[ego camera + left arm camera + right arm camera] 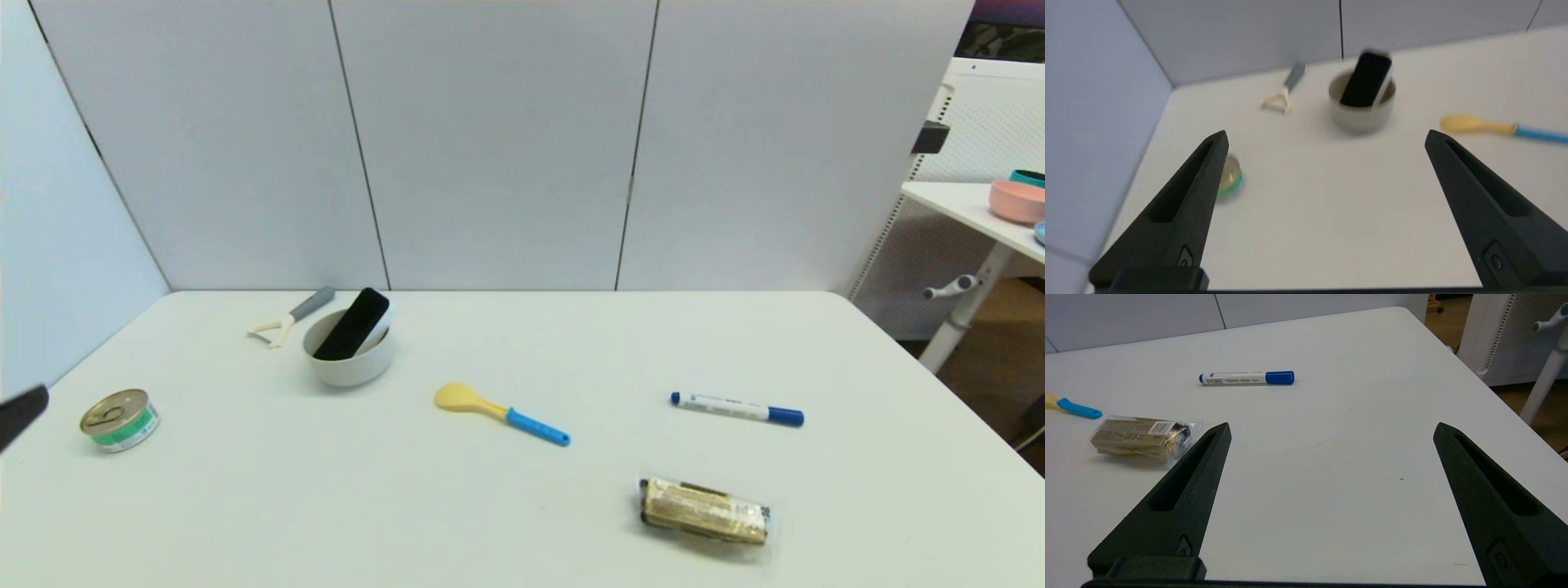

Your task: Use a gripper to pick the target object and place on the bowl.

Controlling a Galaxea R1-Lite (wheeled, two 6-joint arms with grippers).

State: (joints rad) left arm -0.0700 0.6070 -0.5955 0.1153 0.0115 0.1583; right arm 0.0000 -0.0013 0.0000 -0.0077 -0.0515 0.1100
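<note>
The black-topped block (353,323) leans tilted inside the off-white bowl (349,369), one end sticking up over the rim; both also show in the left wrist view, the block (1365,79) in the bowl (1361,116). My left gripper (1325,143) is open and empty, well back from the bowl; only one fingertip (20,410) shows at the head view's left edge. My right gripper (1331,430) is open and empty over bare table at the right; it does not show in the head view.
On the table lie a peeler (287,318) beside the bowl, a small tin can (119,420), a yellow spoon with blue handle (500,412), a blue marker (737,408) and a wrapped snack bar (704,511). A pink bowl (1016,201) sits on a side table.
</note>
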